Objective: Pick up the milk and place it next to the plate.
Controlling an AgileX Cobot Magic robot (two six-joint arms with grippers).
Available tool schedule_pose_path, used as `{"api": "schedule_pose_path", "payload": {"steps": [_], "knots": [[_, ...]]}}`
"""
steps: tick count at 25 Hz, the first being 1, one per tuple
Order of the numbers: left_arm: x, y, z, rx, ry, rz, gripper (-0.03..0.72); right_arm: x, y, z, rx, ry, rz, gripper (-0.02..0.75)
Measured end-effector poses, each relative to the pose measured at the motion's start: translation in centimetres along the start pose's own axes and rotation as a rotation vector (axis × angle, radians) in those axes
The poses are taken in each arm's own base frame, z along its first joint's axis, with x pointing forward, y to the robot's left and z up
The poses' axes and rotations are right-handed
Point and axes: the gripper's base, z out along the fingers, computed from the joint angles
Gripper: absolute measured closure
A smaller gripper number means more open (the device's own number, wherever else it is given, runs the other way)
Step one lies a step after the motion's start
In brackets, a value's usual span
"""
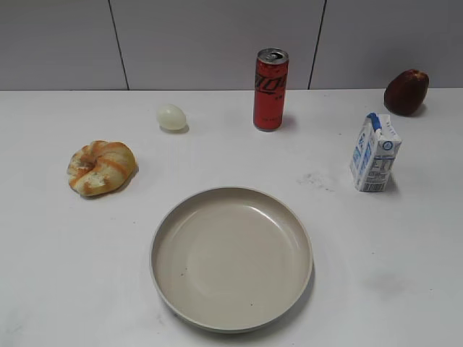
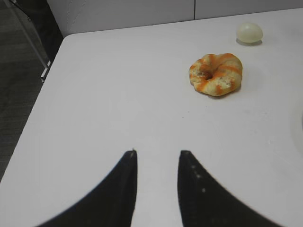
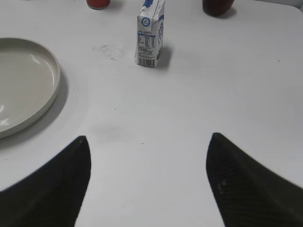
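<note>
The milk (image 1: pixel 375 153), a small white carton with blue print, stands upright at the right of the white table, apart from the plate. It also shows in the right wrist view (image 3: pixel 150 34), well ahead of my right gripper (image 3: pixel 147 138), which is open wide and empty. The plate (image 1: pixel 231 256) is a large beige dish at the front middle; its rim shows in the right wrist view (image 3: pixel 49 94). My left gripper (image 2: pixel 157 152) is open and empty over bare table near the left edge. Neither gripper shows in the exterior view.
A tall red can (image 1: pixel 270 90) stands at the back middle. A dark red apple (image 1: pixel 406 92) sits at the back right. A pale egg (image 1: pixel 171 116) and a glazed bread ring (image 1: pixel 101 167) lie at the left. The table's left edge (image 2: pixel 45 85) drops to the floor.
</note>
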Motion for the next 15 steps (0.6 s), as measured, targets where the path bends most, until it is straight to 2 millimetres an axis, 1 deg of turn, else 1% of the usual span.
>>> {"api": "schedule_pose_path", "payload": {"steps": [9, 12, 15], "knots": [[0.0, 0.0, 0.0, -0.001, 0.0, 0.0, 0.454, -0.1, 0.0, -0.1, 0.0, -0.003, 0.0, 0.167], [0.0, 0.0, 0.0, -0.001, 0.0, 0.0, 0.454, -1.2, 0.0, -0.2, 0.001, -0.038, 0.0, 0.167], [0.0, 0.0, 0.0, -0.001, 0.0, 0.0, 0.454, -3.2, -0.1, 0.2, 0.002, -0.046, -0.001, 0.167]]}}
